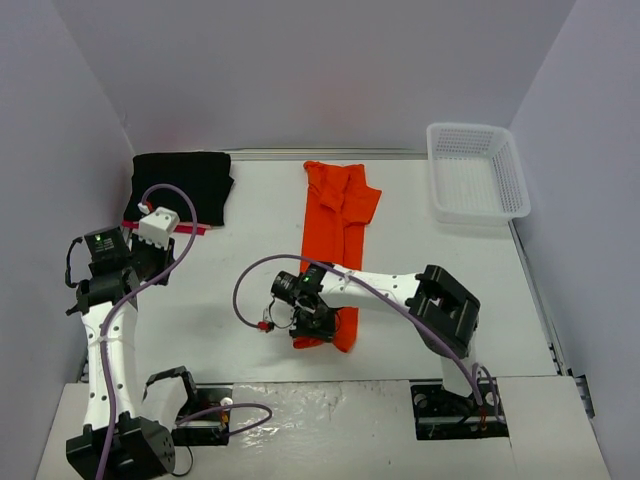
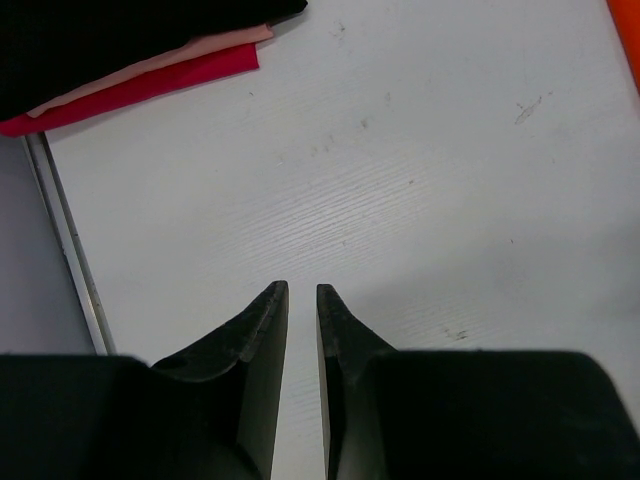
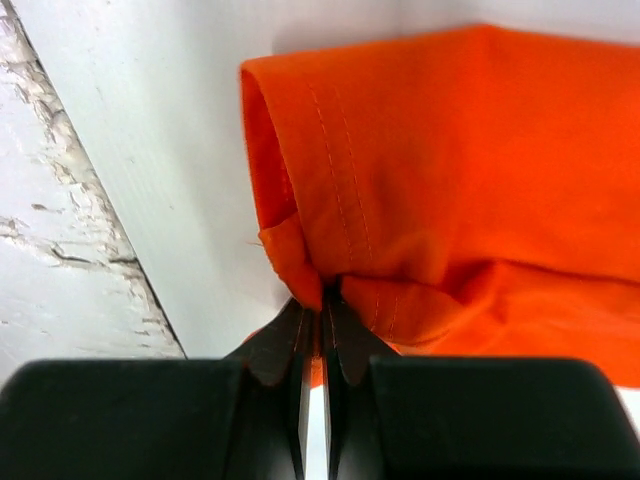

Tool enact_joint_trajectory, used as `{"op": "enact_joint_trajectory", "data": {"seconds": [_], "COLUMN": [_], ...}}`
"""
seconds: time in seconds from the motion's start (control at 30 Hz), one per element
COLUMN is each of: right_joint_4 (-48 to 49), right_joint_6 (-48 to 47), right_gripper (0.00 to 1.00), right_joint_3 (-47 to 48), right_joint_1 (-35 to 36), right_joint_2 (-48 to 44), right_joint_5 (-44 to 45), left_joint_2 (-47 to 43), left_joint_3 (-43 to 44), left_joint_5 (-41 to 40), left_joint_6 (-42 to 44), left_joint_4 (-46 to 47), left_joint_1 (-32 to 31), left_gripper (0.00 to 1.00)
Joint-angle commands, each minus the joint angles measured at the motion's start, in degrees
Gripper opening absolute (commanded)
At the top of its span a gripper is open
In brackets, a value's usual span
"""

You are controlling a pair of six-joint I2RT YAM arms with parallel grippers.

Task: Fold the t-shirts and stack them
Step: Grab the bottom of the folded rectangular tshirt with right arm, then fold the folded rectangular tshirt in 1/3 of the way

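orange t-shirt [image 3: 480, 150]: soft matt cloth, stitched hem
black t-shirt [image 1: 180, 185]: matt cloth
worktop [image 2: 400, 180]: white, faintly grained, scuffed, matt
basket [image 1: 515, 180]: white plastic mesh
left fingers [image 2: 262, 340]: black, matt, smooth

Right end effector [image 3: 318, 296] clamped, left one [image 2: 302, 290] ajar

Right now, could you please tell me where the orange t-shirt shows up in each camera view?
Top external: the orange t-shirt, a long strip mid-table, near end in the right gripper.
Left wrist: the orange t-shirt is a sliver at the top right corner.
Right wrist: fills the upper right, hem pinched by the gripper.
Shared landmark: the white table.
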Motion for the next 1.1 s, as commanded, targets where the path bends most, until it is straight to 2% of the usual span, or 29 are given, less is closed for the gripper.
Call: {"op": "enact_joint_trajectory", "data": {"seconds": [0.0,0.5,1.07], "right_joint_4": [-6.0,-8.9,-9.9], "right_joint_6": [-2.1,-3.9,-8.1], "right_gripper": [0.0,0.0,0.0], "right_joint_3": [3.6,8.0,14.0], "right_joint_1": [-1.8,-4.7,-11.9], "right_joint_2": [-4.4,-5.7,-4.0], "right_joint_5": [-0.9,2.8,6.7], "left_joint_2": [-1.1,-1.0,-0.7], "left_joint_3": [0.4,0.3,0.2], "left_joint_5": [0.6,0.5,0.6], "left_joint_6": [0.5,0.6,0.8], "left_joint_4": [1.4,1.3,1.2], "left_joint_1": [0.4,0.4,0.4], "left_gripper": [0.17,0.17,0.17]}}
